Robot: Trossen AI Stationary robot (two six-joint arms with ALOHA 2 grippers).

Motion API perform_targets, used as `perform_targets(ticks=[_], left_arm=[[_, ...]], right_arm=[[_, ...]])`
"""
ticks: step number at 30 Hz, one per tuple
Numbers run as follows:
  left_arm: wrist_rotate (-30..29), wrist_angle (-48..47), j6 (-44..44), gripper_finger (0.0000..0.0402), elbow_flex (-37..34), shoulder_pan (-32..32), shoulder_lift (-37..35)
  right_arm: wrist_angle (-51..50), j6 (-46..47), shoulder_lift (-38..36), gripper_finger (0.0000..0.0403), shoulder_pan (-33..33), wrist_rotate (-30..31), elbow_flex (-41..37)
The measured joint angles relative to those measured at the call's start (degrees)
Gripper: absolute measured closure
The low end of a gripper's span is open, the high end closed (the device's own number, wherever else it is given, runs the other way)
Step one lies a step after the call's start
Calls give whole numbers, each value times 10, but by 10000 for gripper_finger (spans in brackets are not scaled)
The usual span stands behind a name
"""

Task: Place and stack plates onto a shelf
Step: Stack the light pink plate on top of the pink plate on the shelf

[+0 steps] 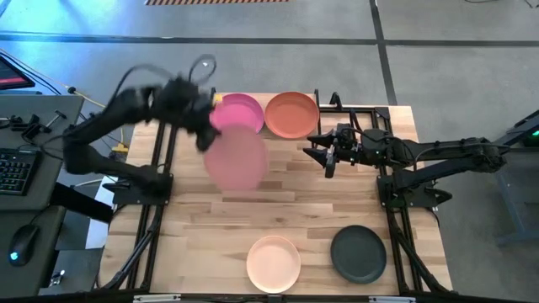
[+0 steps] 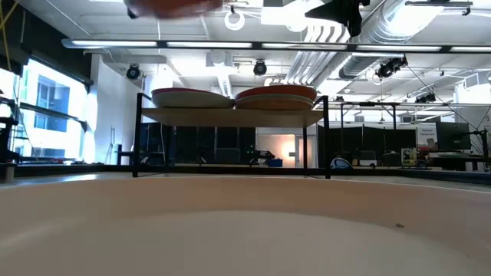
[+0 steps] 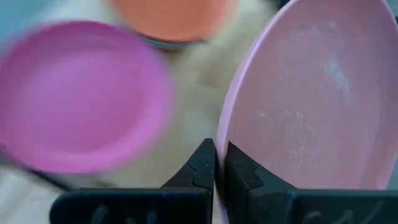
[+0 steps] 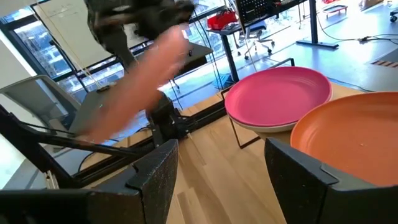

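Note:
My left gripper [image 1: 203, 135] is shut on a dusty pink plate [image 1: 237, 160], held in the air just in front of the shelf [image 2: 230, 116]. The plate also shows in the left wrist view [image 3: 311, 93]. On the shelf, a hot pink plate [image 1: 239, 112] tops the left stack and an orange plate [image 1: 291, 114] tops the right stack. My right gripper [image 1: 327, 156] is open and empty, to the right of the held plate and just in front of the orange plate. A cream-peach plate [image 1: 274, 263] and a black plate [image 1: 358, 254] lie flat on the table near its front edge. My left gripper pinches the dusty pink plate's rim [image 3: 221, 134] between its two fingers, one on each face. It comes at the plate from the table's left side. The plate is lifted clear of the table and shelf and reaches out past the fingertips toward the right.
The shelf stands on thin black legs [image 2: 139, 138] at the table's far middle. A paler plate [image 4: 261, 129] lies under the hot pink one. Bare wood lies between the shelf and the two near plates. Black frame rails [image 1: 156, 210] run along both table sides.

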Motion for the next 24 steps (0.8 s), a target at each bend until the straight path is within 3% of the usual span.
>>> perform_targets(ticks=[4,10,15,24], left_arm=[[11,-53,97,401,78,138,101],[75,-52,164,401,121,265,220],[93,-61,185,401,125,323,269],[80,-61,224,400,125,360,276]], right_arm=[[-2,2,0,181,0,0,0],[-4,20,0,181,0,0,0],[-9,21,1,181,0,0,0],[-23,19,1,181,0,10,0]])
